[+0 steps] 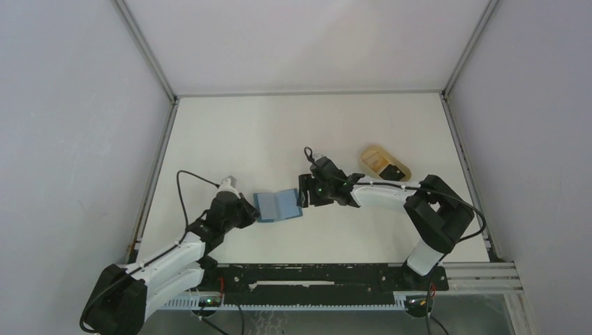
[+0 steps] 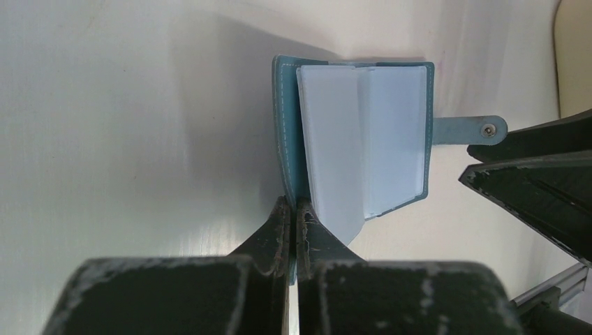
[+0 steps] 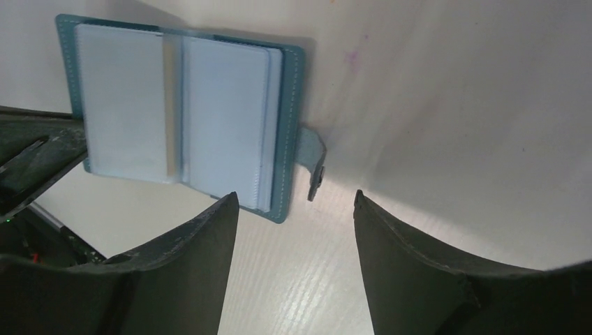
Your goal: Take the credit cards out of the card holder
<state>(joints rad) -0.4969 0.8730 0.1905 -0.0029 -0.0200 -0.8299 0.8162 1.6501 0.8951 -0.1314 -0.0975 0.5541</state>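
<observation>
The teal card holder (image 1: 278,206) lies open like a book on the table, its pale plastic sleeves (image 2: 363,132) facing up and its snap tab (image 3: 315,164) sticking out toward the right arm. My left gripper (image 2: 293,206) is shut on the edge of the holder's left cover (image 2: 286,139). Just off the tab side of the card holder (image 3: 174,112), my right gripper (image 3: 293,199) is open with the end of the snap tab between its fingertips. A tan tray with a black item in it stands on the table behind the right arm.
White walls with metal posts enclose the table (image 1: 293,125) on three sides. The right gripper's dark fingers (image 2: 530,181) show at the right edge of the left wrist view. A black rail (image 1: 314,276) runs along the near edge.
</observation>
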